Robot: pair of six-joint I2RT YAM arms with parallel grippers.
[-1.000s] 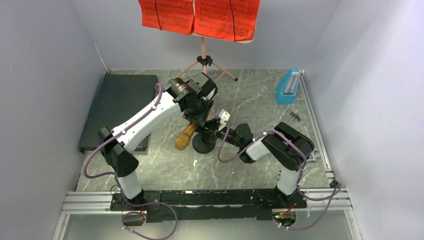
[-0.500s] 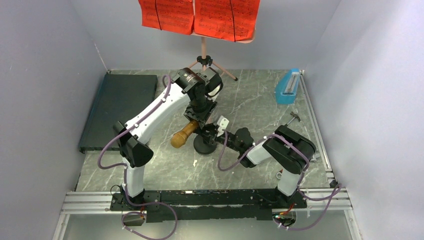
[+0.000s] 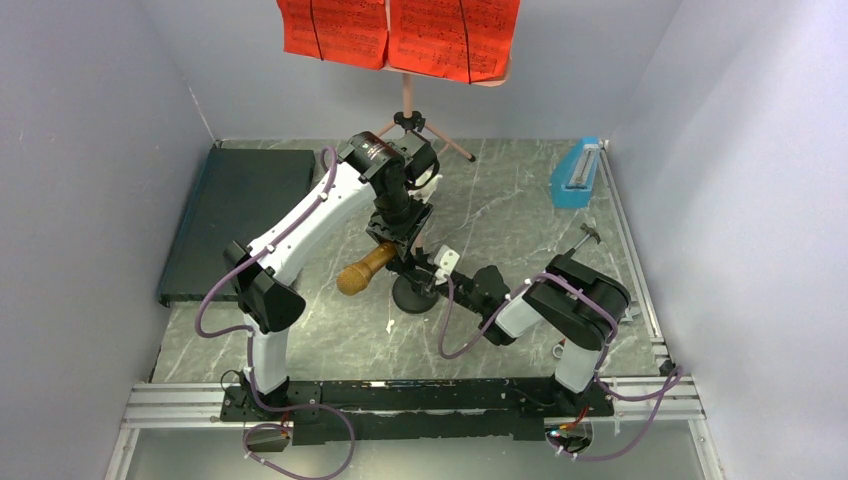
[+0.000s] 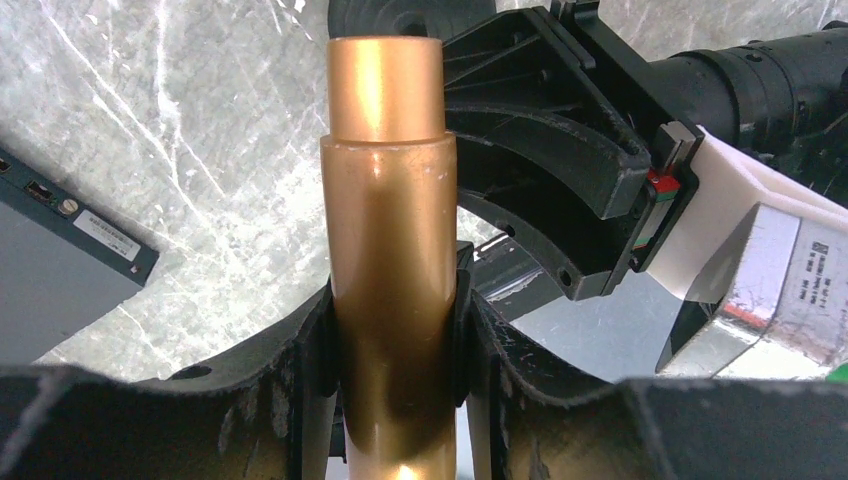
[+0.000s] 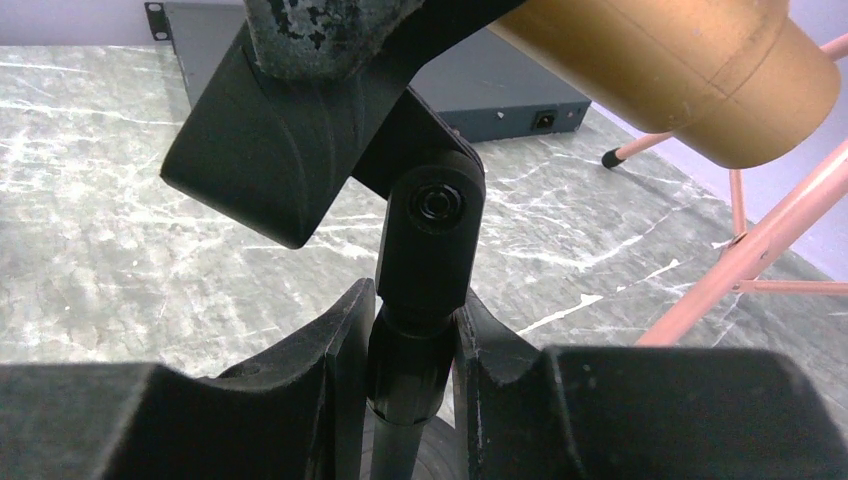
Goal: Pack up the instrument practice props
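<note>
The gold microphone (image 3: 362, 269) lies tilted above the table's middle, and my left gripper (image 3: 393, 248) is shut on its body (image 4: 392, 280). Its black round-base stand (image 3: 414, 294) stands under it, and my right gripper (image 3: 432, 272) is shut on the stand's upright post (image 5: 425, 330). The stand's black clip (image 5: 290, 150) sits right beside the microphone's end (image 5: 690, 70). The red sheet-music pages (image 3: 400, 35) rest on the pink tripod music stand (image 3: 407, 100) at the back. The blue metronome (image 3: 576, 174) stands at the far right.
A flat dark case (image 3: 240, 215) lies at the left; it also shows in the right wrist view (image 5: 470, 95). A small hammer (image 3: 588, 235) lies near the right rail. Grey walls close in the left, back and right. The pink stand's legs (image 5: 745, 260) are at the back of the table.
My left arm swung its elbow back and right, and the microphone moved slightly left. My right gripper and the black stand shifted a little toward the near edge.
</note>
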